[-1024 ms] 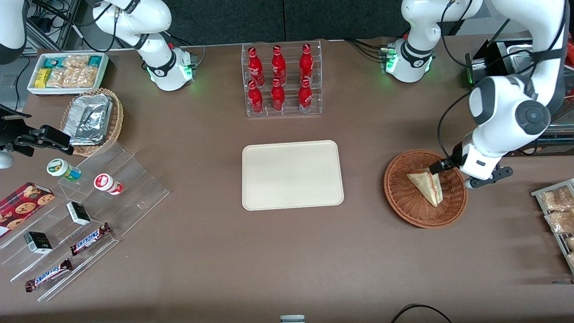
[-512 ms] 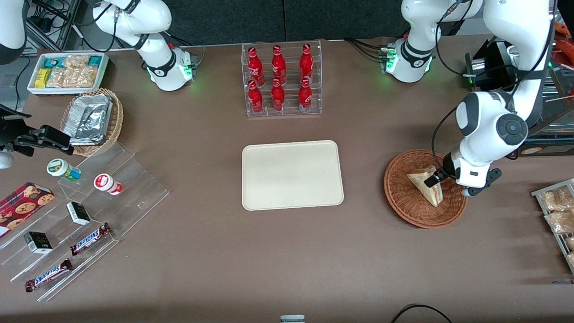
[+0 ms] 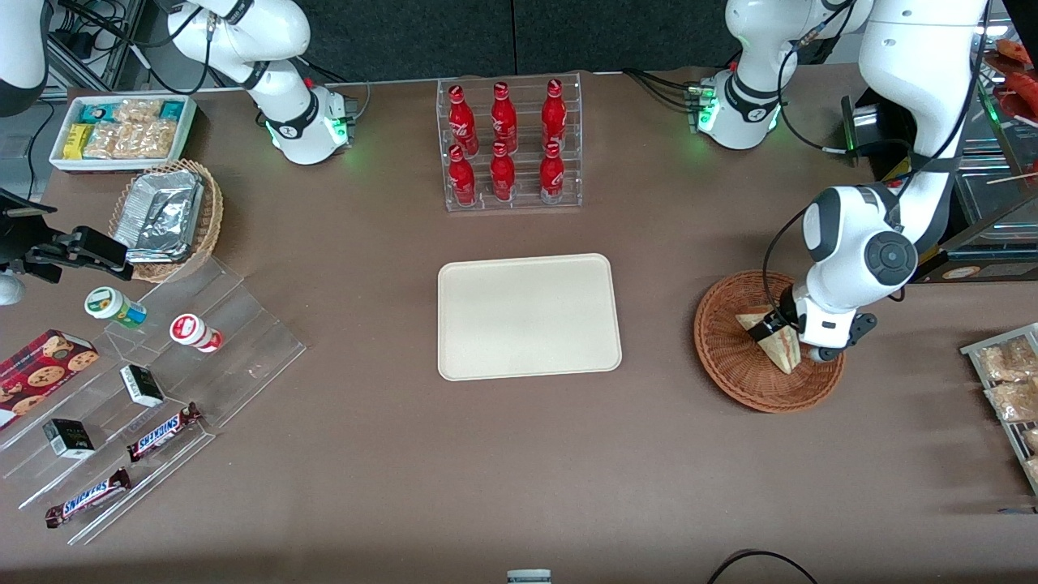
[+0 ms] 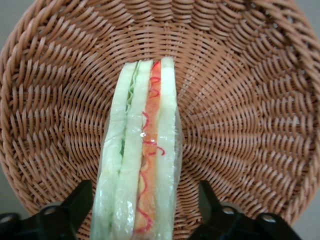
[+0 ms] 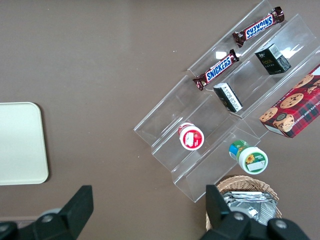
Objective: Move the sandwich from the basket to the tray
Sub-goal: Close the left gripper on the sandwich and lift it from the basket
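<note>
Brown desk [image 3: 405,454]; cream tray [image 3: 529,316] at centre, bare. Basket [image 3: 726,369] lies toward working arm's end, holding the sandwich [image 4: 140,160] on its floor, standing on edge, cut face up. Gripper [image 4: 142,212] low over it, fingers [image 4: 75,205] spread, one on each bread face, no clear contact yet. Judged: light, soft, film-wrapped so slippery; crushes easily. Pinch gently across both bread faces at mid-length. In front view the long axis runs 11 to 5 o'clock, tip at 5
</note>
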You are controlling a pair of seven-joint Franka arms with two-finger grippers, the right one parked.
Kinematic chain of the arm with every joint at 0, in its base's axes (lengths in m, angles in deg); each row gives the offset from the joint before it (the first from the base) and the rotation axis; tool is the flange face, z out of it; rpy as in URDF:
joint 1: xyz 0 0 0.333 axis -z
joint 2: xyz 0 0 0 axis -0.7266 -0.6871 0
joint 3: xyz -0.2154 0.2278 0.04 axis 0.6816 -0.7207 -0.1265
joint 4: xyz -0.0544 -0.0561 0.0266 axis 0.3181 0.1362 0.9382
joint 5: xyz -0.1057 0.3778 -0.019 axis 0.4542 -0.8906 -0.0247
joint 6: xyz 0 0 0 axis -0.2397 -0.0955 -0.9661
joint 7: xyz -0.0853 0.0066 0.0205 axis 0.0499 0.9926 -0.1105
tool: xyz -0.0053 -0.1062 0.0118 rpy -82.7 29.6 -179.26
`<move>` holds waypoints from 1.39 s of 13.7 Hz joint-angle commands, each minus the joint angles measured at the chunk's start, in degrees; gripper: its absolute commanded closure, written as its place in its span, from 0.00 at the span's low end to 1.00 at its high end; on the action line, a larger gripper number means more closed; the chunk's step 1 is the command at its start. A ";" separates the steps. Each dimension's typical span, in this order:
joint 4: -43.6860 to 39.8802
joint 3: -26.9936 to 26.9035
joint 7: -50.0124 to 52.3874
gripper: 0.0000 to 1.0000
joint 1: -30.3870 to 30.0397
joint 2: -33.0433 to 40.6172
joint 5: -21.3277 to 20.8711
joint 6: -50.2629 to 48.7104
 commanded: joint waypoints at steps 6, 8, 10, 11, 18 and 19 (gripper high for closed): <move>-7.62 0.24 1.09 1.00 2.53 1.06 -6.62 -14.90; -12.72 0.25 1.18 1.00 5.52 1.24 -6.62 -21.94; -16.07 0.25 1.35 1.00 8.59 1.07 -6.09 -24.43; -17.39 0.33 1.79 1.00 10.26 0.89 -5.65 -24.78; -29.07 0.42 5.48 1.00 25.99 -7.01 -0.13 -24.26; -31.61 0.42 5.75 1.00 28.01 -8.76 0.67 -24.17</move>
